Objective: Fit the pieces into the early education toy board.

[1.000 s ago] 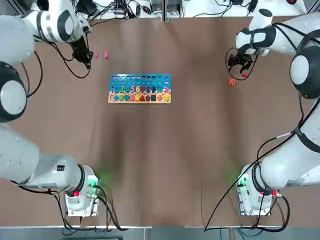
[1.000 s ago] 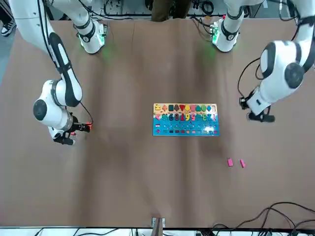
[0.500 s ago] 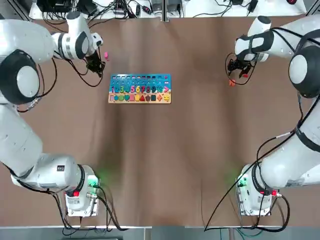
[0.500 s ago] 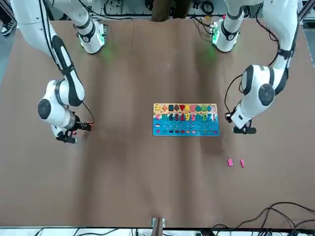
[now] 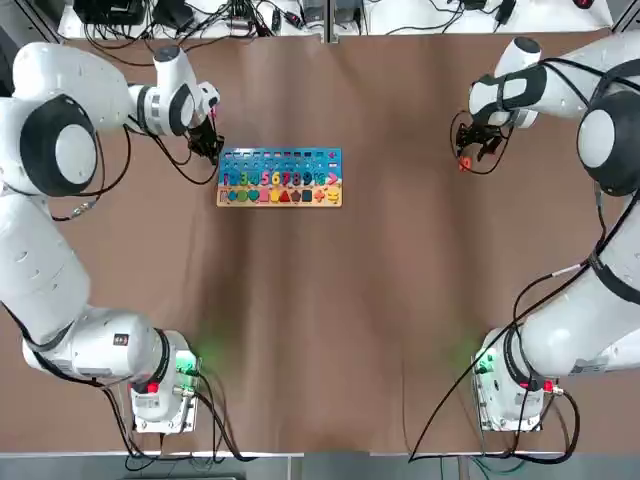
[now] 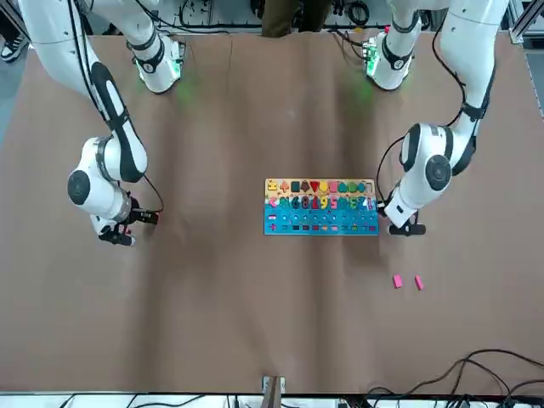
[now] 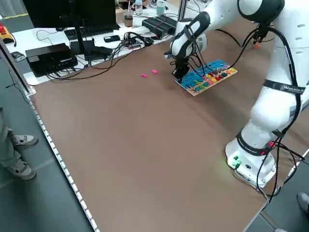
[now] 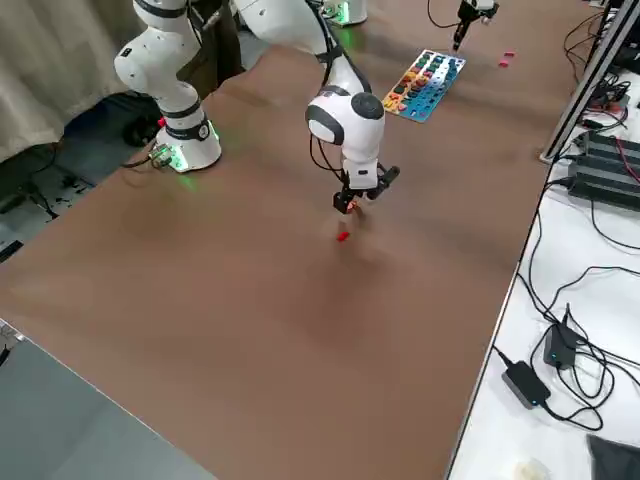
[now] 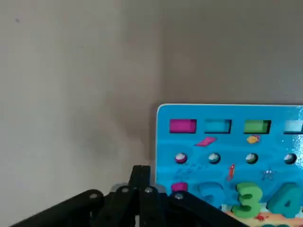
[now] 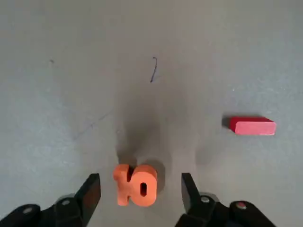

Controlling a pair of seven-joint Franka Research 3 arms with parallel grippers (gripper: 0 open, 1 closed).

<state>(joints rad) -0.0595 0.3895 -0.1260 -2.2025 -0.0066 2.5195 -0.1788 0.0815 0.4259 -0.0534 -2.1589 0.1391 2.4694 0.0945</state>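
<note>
The early education toy board (image 5: 281, 160) lies flat at the far middle of the table (image 5: 330, 300), blue half away from me. My left gripper (image 5: 208, 144) stands shut at the board's left short edge (image 9: 163, 142), and nothing shows between its fingers (image 9: 140, 176). Two pink pieces (image 6: 397, 280) (image 6: 418, 282) lie loose beyond it. My right gripper (image 5: 470, 148) hangs low at the far right, open, with its fingers (image 10: 91, 190) either side of an orange "10" piece (image 10: 135, 185) without touching it. A red bar piece (image 10: 252, 126) lies close by.
Cables and electronics (image 7: 72, 46) crowd the white bench beyond the table's far edge. A person's legs and shoes (image 7: 17, 154) show beside the table at my left. The arms' bases (image 5: 160, 385) (image 5: 510, 385) sit at the near edge.
My left gripper has swung from beside the pink pieces to the board's left edge, still shut. My right gripper has shifted a little over the orange piece, and its jaws have narrowed.
</note>
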